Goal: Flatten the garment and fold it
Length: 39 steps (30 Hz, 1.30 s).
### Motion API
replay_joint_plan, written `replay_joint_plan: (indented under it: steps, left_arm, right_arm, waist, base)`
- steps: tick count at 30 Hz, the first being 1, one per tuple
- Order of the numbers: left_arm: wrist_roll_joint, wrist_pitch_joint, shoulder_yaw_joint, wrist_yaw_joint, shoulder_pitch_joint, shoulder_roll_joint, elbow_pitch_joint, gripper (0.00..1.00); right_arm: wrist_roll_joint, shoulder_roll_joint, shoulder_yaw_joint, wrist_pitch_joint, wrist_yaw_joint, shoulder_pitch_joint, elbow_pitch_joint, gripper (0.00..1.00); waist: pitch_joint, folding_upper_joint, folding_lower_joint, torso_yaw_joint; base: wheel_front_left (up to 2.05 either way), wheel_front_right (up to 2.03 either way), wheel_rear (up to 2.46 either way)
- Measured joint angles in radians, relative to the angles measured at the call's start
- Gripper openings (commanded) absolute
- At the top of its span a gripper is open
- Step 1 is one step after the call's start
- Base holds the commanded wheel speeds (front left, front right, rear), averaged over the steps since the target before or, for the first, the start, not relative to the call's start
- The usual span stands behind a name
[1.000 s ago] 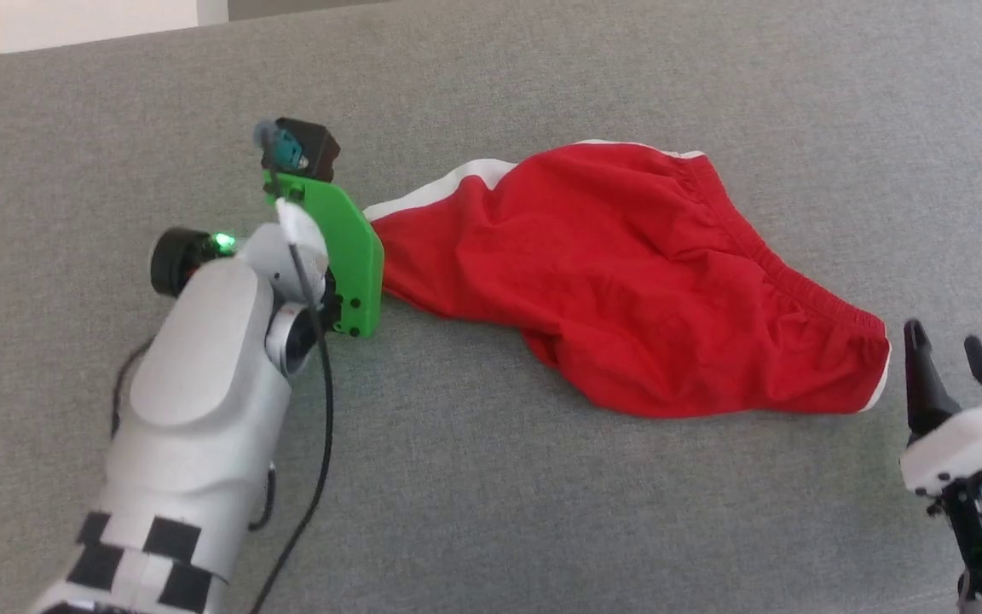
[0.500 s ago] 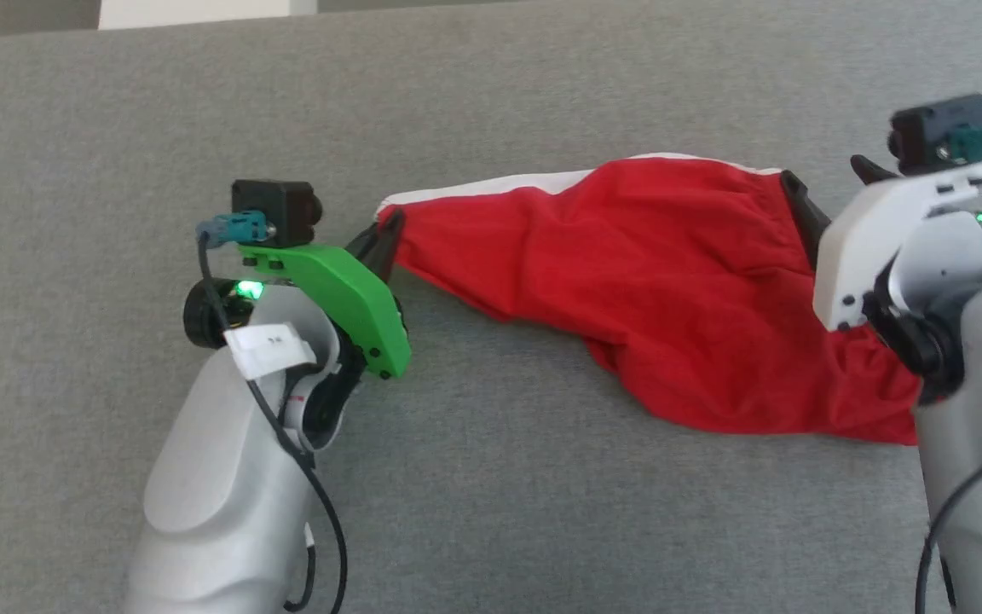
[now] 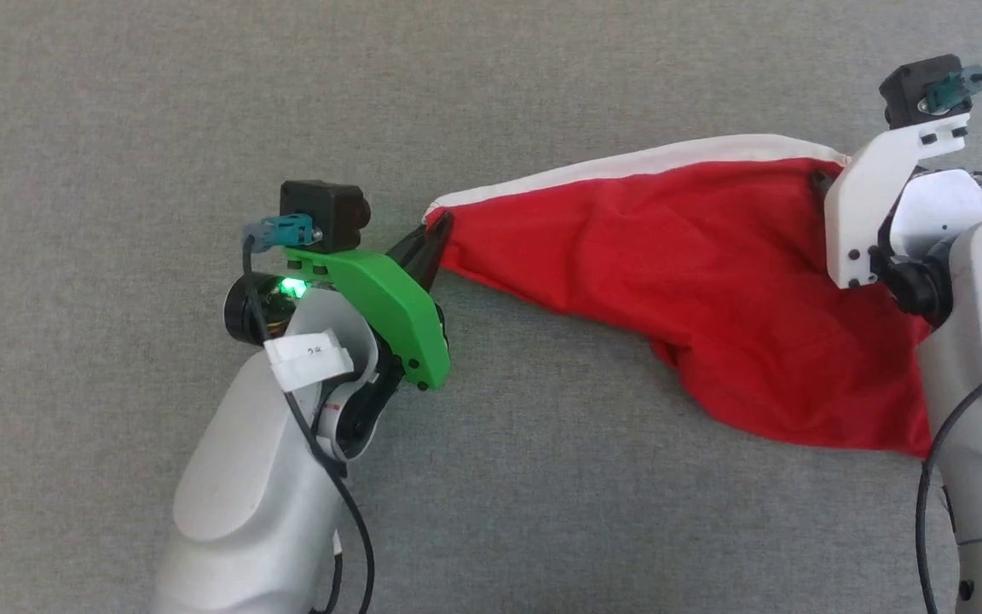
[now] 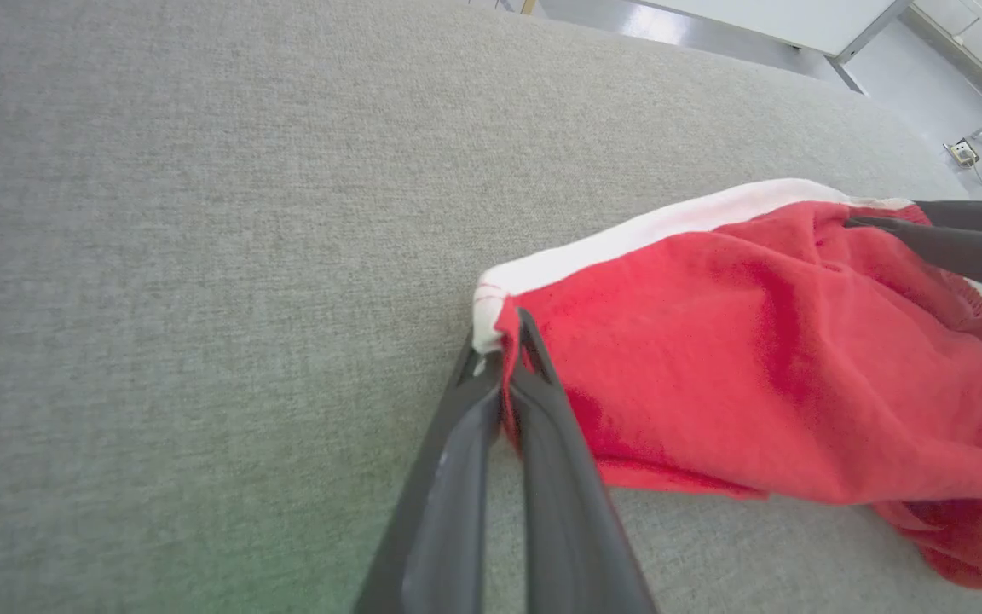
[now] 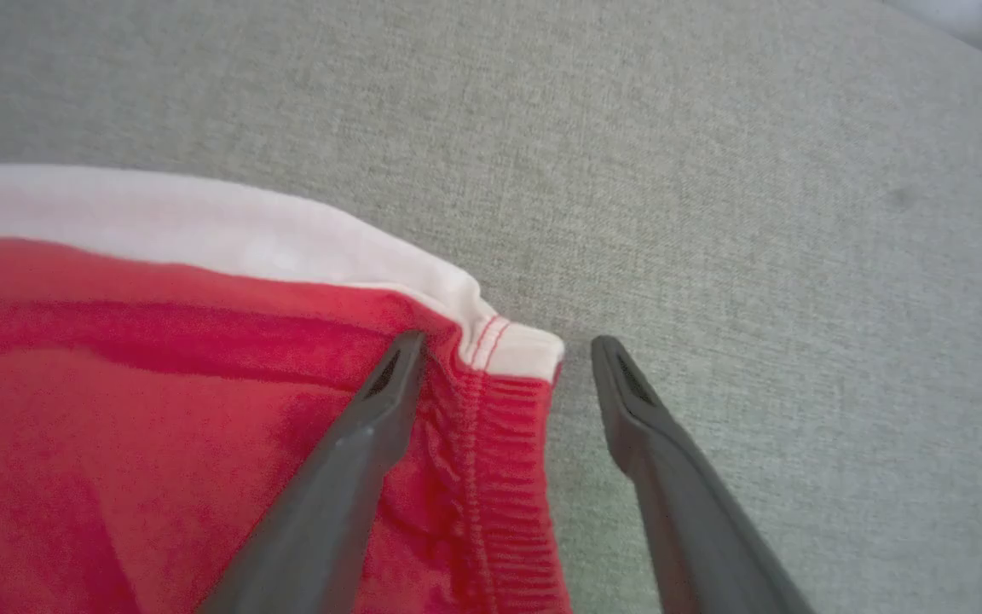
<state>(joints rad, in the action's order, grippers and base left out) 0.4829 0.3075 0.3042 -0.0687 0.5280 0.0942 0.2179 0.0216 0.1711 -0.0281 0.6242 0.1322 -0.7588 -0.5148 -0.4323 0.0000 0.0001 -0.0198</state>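
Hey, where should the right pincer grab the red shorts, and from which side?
Grip the garment at its free corner, where the white band meets the gathered hem. The right pincer is open and straddles that corner, so come in from the cloth's right end; the left pincer pinches the opposite corner.

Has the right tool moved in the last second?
Yes. Though the camera shifted too, the right tool went from beside the near right corner of the garment to its far white-banded corner, where it is open astride the waistband.
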Motion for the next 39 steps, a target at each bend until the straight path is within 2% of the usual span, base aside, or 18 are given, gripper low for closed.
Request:
replay_joint_plan:
  steps: [1,2,3,4,9,14,19,21,23,26,32,35,39]
  left_arm:
    - [0.000,0.000,0.001,0.000,0.000,0.000,0.000,0.00]
    - [0.000,0.000,0.001,0.000,-0.001,0.000,0.000,0.00]
    - [0.000,-0.001,0.001,0.000,-0.002,0.000,0.000,0.00]
    - [0.000,-0.001,0.001,0.000,-0.003,0.001,0.001,0.00]
    - [0.021,-0.013,-0.009,0.000,-0.010,0.001,0.007,0.00]
    - [0.067,-0.020,-0.064,-0.001,0.016,0.015,0.039,0.00]
    - [0.071,-0.001,-0.095,-0.019,0.196,0.094,0.108,0.00]
    - [0.081,0.005,-0.117,-0.023,0.284,0.105,0.145,0.00]
    - [0.034,0.011,-0.099,-0.028,0.384,0.146,0.191,0.00]
    - [0.000,-0.023,-0.104,-0.029,0.525,0.188,0.243,0.00]
    - [-0.073,-0.144,-0.105,-0.023,0.732,0.218,0.328,0.00]
    - [-0.080,-0.200,-0.101,-0.023,0.766,0.219,0.368,0.00]
    - [-0.072,-0.273,-0.095,-0.033,0.716,0.215,0.412,0.00]
  right_arm:
    - [0.002,-0.003,-0.004,0.001,0.000,-0.003,-0.014,1.00]
    - [0.002,-0.006,-0.010,0.002,0.000,-0.006,-0.022,0.42]
    - [0.002,-0.007,-0.011,0.002,0.000,-0.012,-0.029,0.24]
    - [0.002,-0.008,-0.011,0.002,0.000,-0.019,-0.034,0.00]
    - [-0.030,-0.015,-0.004,-0.005,0.000,-0.031,-0.054,0.00]
    - [-0.151,-0.027,-0.004,-0.009,0.000,-0.081,-0.043,0.00]
    - [-0.306,-0.042,-0.024,0.015,0.000,-0.214,0.000,0.00]
    - [-0.327,-0.042,-0.024,0.019,0.000,-0.276,0.015,0.00]
    - [-0.345,-0.046,-0.035,0.018,0.000,-0.348,0.021,0.00]
    - [-0.347,-0.061,-0.035,-0.008,0.000,-0.449,0.015,0.00]
    - [-0.311,-0.073,-0.049,-0.139,0.001,-0.584,-0.030,0.00]
    - [-0.307,-0.082,-0.050,-0.195,0.001,-0.601,-0.051,0.00]
    - [-0.346,-0.073,0.007,-0.250,0.001,-0.541,-0.051,0.00]
  waist:
    - [-0.004,0.0000,0.0000,-0.004]
    - [-0.006,0.0000,0.0000,-0.006]
    - [-0.008,0.0000,0.0000,-0.008]
    - [-0.008,0.0000,0.0000,-0.008]
    - [0.008,0.0000,0.0000,-0.006]
    - [0.045,0.0000,0.0000,-0.001]
    - [0.093,0.0000,-0.0001,0.000]
    - [0.110,0.0000,-0.0001,-0.002]
    - [0.126,0.0000,-0.0001,-0.003]
    - [0.138,0.0000,-0.0001,-0.003]
    - [0.130,0.0000,-0.0001,-0.002]
    - [0.122,0.0000,-0.0001,-0.006]
    - [0.117,0.0000,0.0000,-0.015]
  base:
    - [0.00,0.00,0.00]
    - [0.00,0.00,0.00]
    - [0.00,0.00,0.00]
    - [0.00,0.00,0.00]
    - [0.00,0.00,0.00]
    - [0.00,0.00,0.00]
    - [0.00,0.00,0.00]
    - [0.00,0.00,0.00]
    - [0.00,0.00,0.00]
    - [0.00,0.00,0.00]
    - [0.00,0.00,0.00]
    - [0.00,0.00,0.00]
    - [0.00,0.00,0.00]
